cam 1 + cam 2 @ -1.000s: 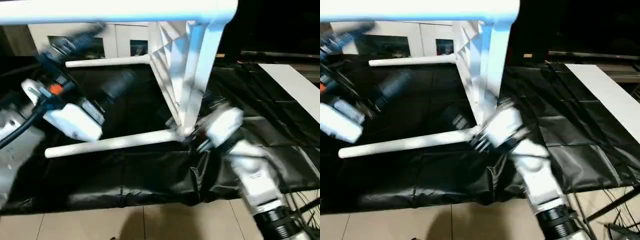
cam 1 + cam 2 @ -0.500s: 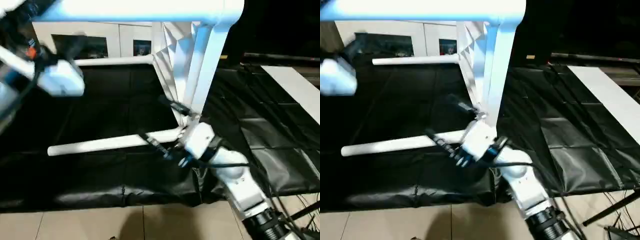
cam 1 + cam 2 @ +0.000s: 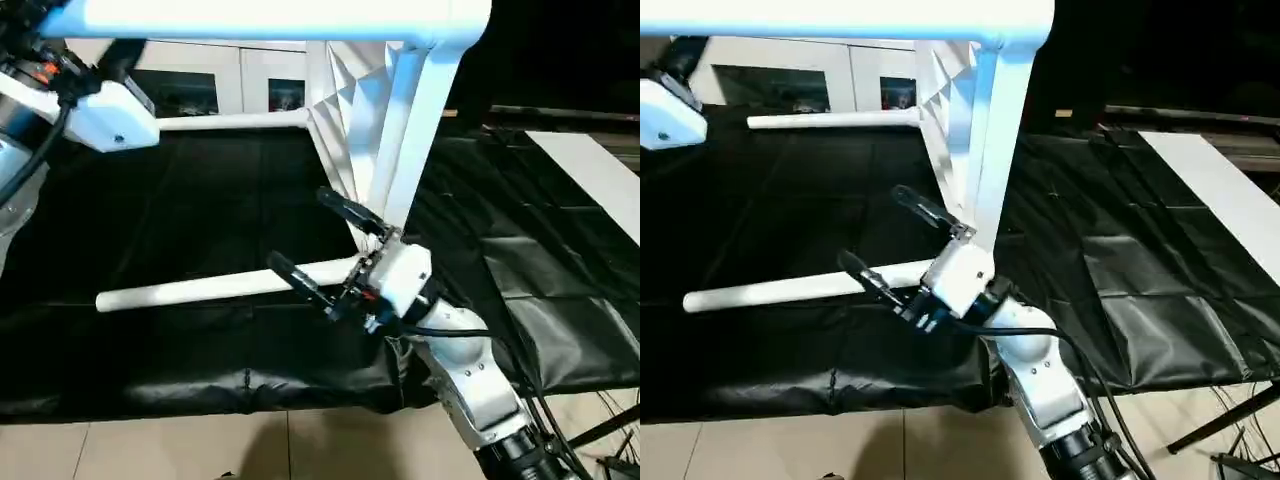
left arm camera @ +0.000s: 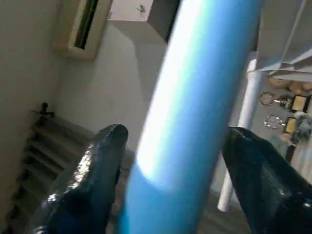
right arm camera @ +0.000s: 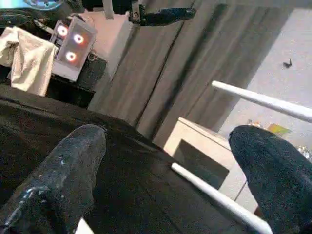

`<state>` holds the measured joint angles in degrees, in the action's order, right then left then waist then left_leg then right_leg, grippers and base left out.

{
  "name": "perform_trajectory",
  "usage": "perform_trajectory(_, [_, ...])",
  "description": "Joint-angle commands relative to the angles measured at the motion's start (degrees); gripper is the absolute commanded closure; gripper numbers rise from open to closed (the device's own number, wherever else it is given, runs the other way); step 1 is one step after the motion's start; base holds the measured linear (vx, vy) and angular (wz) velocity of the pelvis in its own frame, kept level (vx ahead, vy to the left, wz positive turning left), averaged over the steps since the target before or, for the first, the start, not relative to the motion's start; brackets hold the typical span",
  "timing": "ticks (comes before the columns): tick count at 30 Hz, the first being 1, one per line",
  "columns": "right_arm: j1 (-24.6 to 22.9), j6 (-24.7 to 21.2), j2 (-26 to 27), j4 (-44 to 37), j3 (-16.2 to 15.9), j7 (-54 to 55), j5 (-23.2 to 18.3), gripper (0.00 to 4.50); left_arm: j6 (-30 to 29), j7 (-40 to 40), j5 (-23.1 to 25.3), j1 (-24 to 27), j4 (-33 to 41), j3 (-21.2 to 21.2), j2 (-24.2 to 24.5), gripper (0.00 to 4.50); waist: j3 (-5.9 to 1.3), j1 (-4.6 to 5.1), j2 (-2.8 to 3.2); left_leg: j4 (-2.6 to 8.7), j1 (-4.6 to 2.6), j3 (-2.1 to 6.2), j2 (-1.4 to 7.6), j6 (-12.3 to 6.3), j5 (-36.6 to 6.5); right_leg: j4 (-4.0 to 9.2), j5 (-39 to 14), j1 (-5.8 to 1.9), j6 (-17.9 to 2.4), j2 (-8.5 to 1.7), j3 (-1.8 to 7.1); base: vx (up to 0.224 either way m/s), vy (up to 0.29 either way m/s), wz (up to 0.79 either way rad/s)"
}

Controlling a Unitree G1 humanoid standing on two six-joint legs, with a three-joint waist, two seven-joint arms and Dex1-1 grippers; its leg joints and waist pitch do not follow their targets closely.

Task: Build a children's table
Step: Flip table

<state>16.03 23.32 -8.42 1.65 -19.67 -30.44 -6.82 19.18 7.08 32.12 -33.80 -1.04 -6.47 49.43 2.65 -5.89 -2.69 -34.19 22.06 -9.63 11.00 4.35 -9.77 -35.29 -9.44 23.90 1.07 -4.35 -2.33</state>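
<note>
Item: children's table (image 3: 370, 110), white, lying tipped on its side on the black sheet (image 3: 200, 200), legs (image 3: 220, 285) pointing toward the sheet's left edge, one leg running high overhead. My left gripper (image 4: 170, 161) is straddling that raised leg; whether it is clamping, I cannot tell. My right gripper (image 3: 325, 245) is hovering, fingers spread wide, holding nothing, beside the lower near leg's socket. White cabinet (image 3: 230, 85) standing behind.
</note>
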Motion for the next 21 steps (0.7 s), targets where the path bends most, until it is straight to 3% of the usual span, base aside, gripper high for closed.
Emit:
perform_trajectory(1, [-0.1, 0.14, -0.13, -1.41, 1.17, -0.44, -0.85, 0.0, -0.47, 0.31, -1.11, -0.42, 0.42, -0.11, -0.43, 1.45, -3.02, -0.11, 2.01, 5.2, -1.64, 1.49, 1.74, 3.9, -30.25, 4.3, -21.73, -0.88, -7.06, -2.92, 1.97, 0.0, 0.0, 0.0])
perform_trajectory(7, [-0.35, -0.23, -0.14, -1.55, 1.0, -0.68, -1.08, 0.0, -3.92, 2.07, -3.62, 0.63, 2.65, -1.2, -2.05, 1.82, -3.02, -0.14, 2.01, 5.25, -1.63, 1.49, 1.79, 4.04, -30.26, 4.29, -21.32, -0.79, -7.35, -2.9, 2.0, 0.0, 0.0, 0.0])
perform_trajectory(13, [-0.97, -0.99, -0.42, -1.5, 0.46, -1.38, -0.76, 0.0, -13.04, 4.88, -9.08, 0.71, 6.26, -3.48, -5.55, 2.17, -3.03, -0.66, 2.14, 5.19, -1.72, 1.36, 1.79, 3.9, -29.65, 4.32, -20.98, -0.71, -7.42, -2.86, 2.08, 0.0, 0.0, 0.0])
perform_trajectory(15, [-1.05, -1.06, -0.53, -1.41, 0.33, -1.49, -0.52, 0.0, -14.5, 5.33, -9.92, 0.66, 6.9, -3.69, -6.13, 2.22, -3.15, -0.92, 1.88, 5.06, -1.58, 1.22, 1.71, 3.44, -27.94, 4.18, -19.37, -0.98, -7.92, -2.86, 2.09, 0.0, 0.0, 0.0])
perform_trajectory(21, [-1.95, -2.17, -1.22, -0.69, 0.05, -1.66, 0.58, 0.0, -26.48, 8.51, -15.04, -0.02, 12.65, -4.95, -10.4, 2.23, -3.15, -1.36, 2.13, 4.89, -1.2, 0.92, 1.72, 2.56, -22.87, 3.83, -15.87, -1.4, -8.96, -2.86, 2.15, 0.0, 0.0, 0.0])
